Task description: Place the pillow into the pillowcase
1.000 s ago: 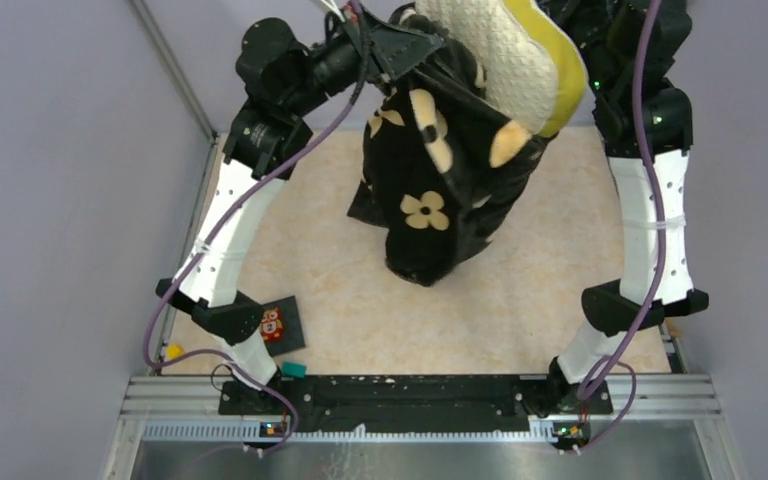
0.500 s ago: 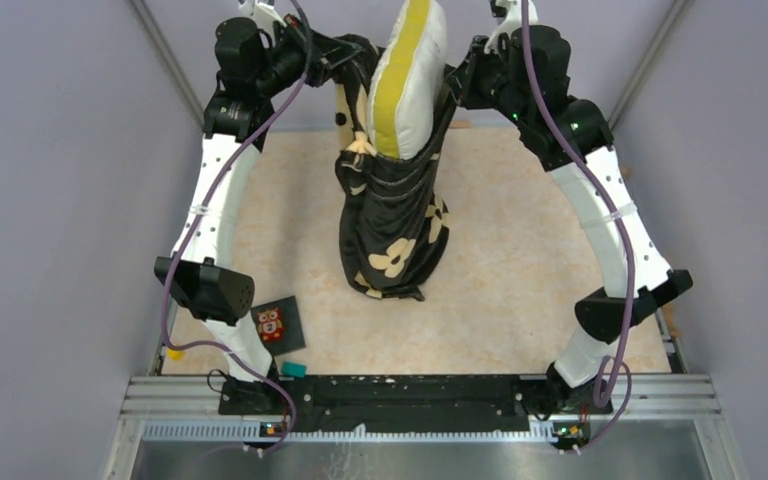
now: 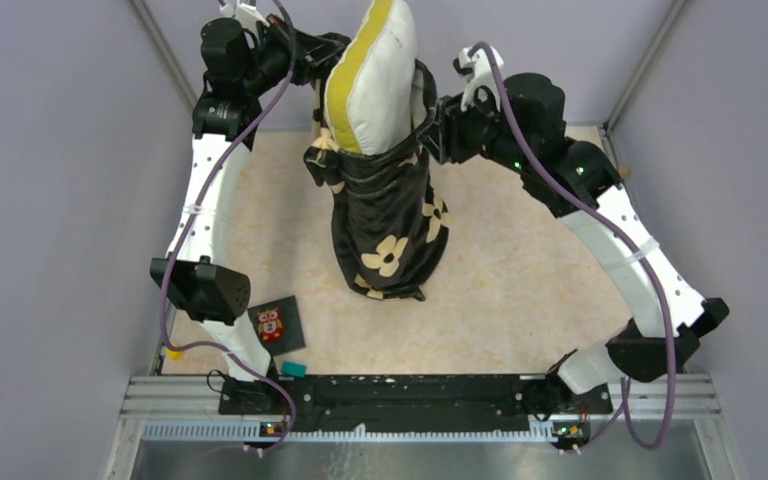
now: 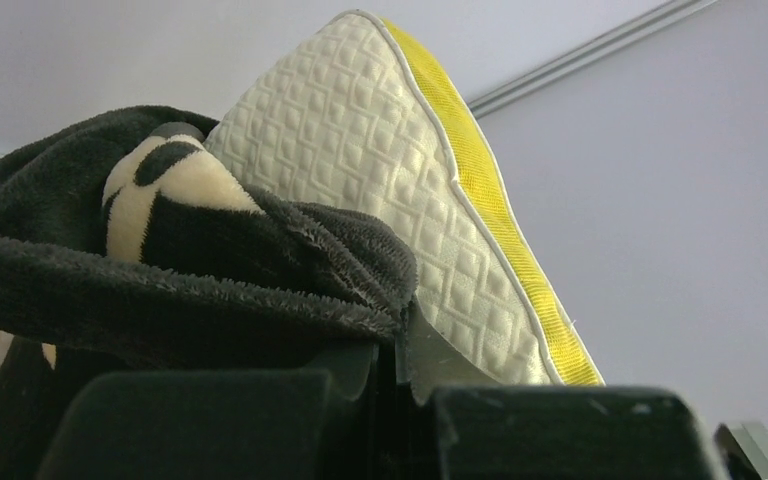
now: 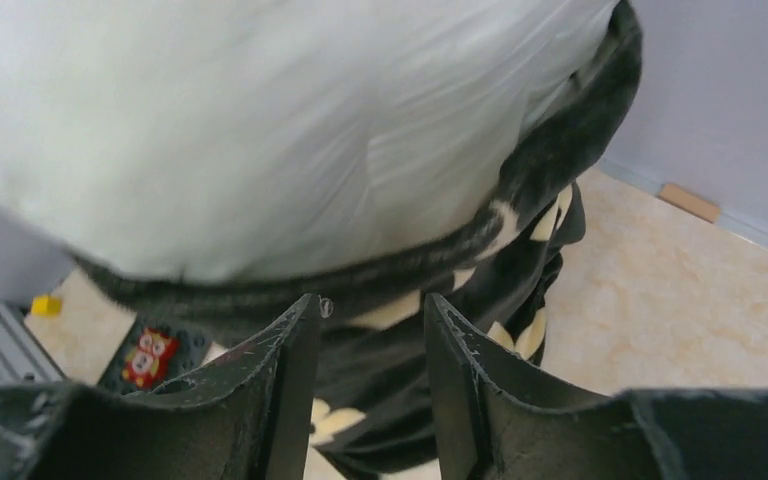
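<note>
The white quilted pillow (image 3: 375, 75) with its yellow band (image 3: 352, 62) stands upright, its lower part inside the black flower-print pillowcase (image 3: 388, 225). The pillowcase's bottom rests on the table. My left gripper (image 3: 317, 52) is shut on the pillowcase's top rim at the left; the left wrist view shows black fabric (image 4: 190, 300) pinched at the left gripper (image 4: 400, 365), with the pillow (image 4: 390, 190) right behind it. My right gripper (image 3: 432, 128) is open beside the pillowcase's right rim. In the right wrist view the right gripper (image 5: 370, 310) is empty, with the pillowcase (image 5: 460, 270) and pillow (image 5: 260, 130) just beyond its fingertips.
A dark owl-picture card (image 3: 277, 325) lies at the front left and also shows in the right wrist view (image 5: 150, 352). A small yellow block (image 3: 173, 351) and a teal block (image 3: 293, 369) lie near the left arm's base. Grey walls enclose the beige tabletop (image 3: 520, 280).
The pillow and pillowcase came down from a tilted lift to stand on the table. My right gripper has left the rim and dropped lower and nearer. The pillow's top leans slightly right.
</note>
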`<state>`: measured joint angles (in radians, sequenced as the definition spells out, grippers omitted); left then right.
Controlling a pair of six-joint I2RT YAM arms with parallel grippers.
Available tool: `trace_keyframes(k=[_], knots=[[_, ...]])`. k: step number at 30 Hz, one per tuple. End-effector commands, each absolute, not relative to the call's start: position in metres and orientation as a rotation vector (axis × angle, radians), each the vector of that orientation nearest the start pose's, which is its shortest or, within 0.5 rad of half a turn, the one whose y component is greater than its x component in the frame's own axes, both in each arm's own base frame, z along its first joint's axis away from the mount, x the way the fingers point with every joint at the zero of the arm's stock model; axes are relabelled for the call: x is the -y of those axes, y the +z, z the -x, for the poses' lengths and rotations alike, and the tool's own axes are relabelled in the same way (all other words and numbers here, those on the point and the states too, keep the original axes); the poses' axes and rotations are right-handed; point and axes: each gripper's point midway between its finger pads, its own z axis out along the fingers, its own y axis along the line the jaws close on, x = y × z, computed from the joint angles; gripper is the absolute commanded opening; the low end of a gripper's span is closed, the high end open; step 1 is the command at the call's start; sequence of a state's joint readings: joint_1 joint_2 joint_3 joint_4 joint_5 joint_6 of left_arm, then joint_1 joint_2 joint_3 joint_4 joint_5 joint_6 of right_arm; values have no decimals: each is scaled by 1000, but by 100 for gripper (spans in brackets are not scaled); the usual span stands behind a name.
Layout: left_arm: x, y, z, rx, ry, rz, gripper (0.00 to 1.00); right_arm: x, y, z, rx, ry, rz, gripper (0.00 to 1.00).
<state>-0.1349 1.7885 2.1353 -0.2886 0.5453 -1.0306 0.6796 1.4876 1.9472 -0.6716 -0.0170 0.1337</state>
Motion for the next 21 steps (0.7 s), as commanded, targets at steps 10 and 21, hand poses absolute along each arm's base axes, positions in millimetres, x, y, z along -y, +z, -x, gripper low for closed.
trace_keyframes(k=[10,21], knots=[[178,558,-444,-1489,-1313,169,0,-331,447,-275,-1491,375,994,58],[179,563,-442,-1485,-1313,151,0,-337,447,-279,-1494,275,1001,8]])
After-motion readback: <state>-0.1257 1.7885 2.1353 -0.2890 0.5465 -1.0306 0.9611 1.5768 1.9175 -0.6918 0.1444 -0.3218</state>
